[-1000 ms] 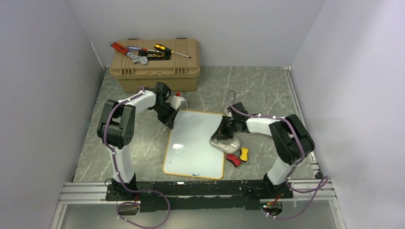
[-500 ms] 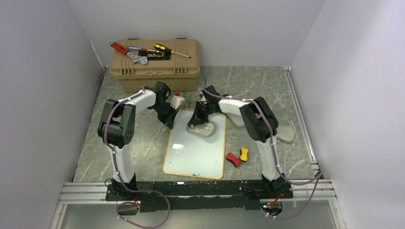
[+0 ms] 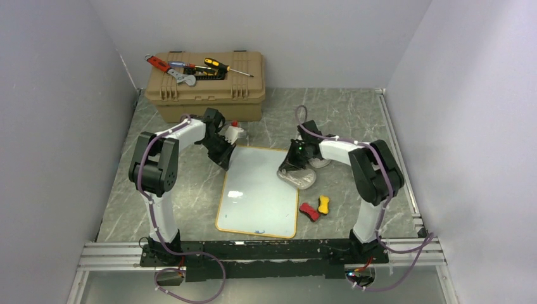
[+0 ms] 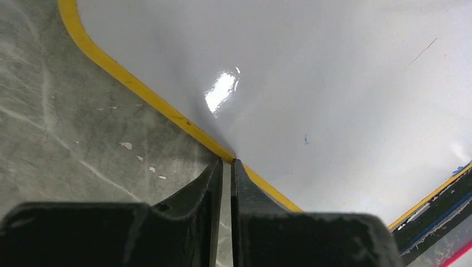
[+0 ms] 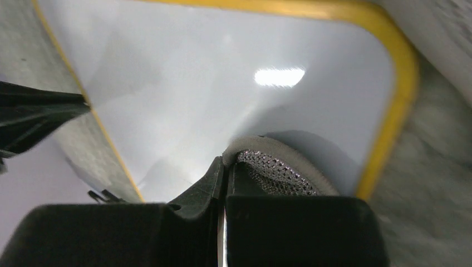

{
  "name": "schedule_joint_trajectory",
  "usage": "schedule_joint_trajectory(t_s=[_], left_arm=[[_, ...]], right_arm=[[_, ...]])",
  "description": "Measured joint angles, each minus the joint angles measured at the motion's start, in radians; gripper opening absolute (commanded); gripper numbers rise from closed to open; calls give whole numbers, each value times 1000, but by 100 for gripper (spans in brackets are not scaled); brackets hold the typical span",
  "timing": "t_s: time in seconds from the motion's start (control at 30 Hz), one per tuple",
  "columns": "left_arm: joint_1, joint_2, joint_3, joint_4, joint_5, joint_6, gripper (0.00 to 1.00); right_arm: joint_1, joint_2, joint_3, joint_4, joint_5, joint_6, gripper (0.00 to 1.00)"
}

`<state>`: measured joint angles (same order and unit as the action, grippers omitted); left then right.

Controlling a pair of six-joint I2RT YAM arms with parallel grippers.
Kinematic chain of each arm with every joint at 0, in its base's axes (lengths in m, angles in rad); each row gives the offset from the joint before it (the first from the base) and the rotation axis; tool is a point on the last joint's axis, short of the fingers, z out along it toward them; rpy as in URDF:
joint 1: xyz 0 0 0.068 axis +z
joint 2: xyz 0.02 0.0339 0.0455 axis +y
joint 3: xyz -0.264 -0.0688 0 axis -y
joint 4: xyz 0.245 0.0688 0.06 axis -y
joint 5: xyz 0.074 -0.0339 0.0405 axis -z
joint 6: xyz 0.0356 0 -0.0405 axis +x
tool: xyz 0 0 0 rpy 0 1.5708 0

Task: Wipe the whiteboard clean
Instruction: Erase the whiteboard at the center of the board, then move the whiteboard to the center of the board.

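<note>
The whiteboard (image 3: 256,190) lies flat on the marble table, its white surface nearly bare inside a yellow-orange frame; it also fills the left wrist view (image 4: 334,83) and the right wrist view (image 5: 195,83). My left gripper (image 3: 226,162) (image 4: 226,161) rests its tips on the frame at the board's far left edge, jaws together but for a thin slit with only table showing through. My right gripper (image 3: 292,167) (image 5: 225,161) is shut on a grey padded eraser cloth (image 3: 299,178) (image 5: 278,167), which lies over the board's far right edge.
A tan toolbox (image 3: 206,88) carrying screwdrivers and a wrench stands at the back left. A small white bottle with a red cap (image 3: 235,132) sits beside the left gripper. A red piece (image 3: 309,211) and a yellow piece (image 3: 324,204) lie right of the board.
The right gripper swept the cloth from the board's right edge to the middle of its far half, then back to the far right edge. The left arm stayed put.
</note>
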<state>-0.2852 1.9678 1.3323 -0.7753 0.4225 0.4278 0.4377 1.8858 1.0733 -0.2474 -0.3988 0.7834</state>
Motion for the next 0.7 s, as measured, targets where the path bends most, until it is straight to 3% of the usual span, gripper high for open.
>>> schedule_joint_trajectory(t_s=[0.1, 0.43, 0.5, 0.7], left_arm=[[8, 0, 6, 5, -10, 8, 2], [60, 7, 43, -39, -42, 28, 31], [68, 0, 45, -69, -29, 31, 42], [74, -50, 7, -134, 10, 69, 42]], right_arm=[[-13, -61, -40, -45, 42, -32, 0], [-6, -235, -37, -347, 210, -127, 0], [-9, -263, -42, -377, 235, -134, 0], [-17, -287, -65, -465, 327, -152, 0]])
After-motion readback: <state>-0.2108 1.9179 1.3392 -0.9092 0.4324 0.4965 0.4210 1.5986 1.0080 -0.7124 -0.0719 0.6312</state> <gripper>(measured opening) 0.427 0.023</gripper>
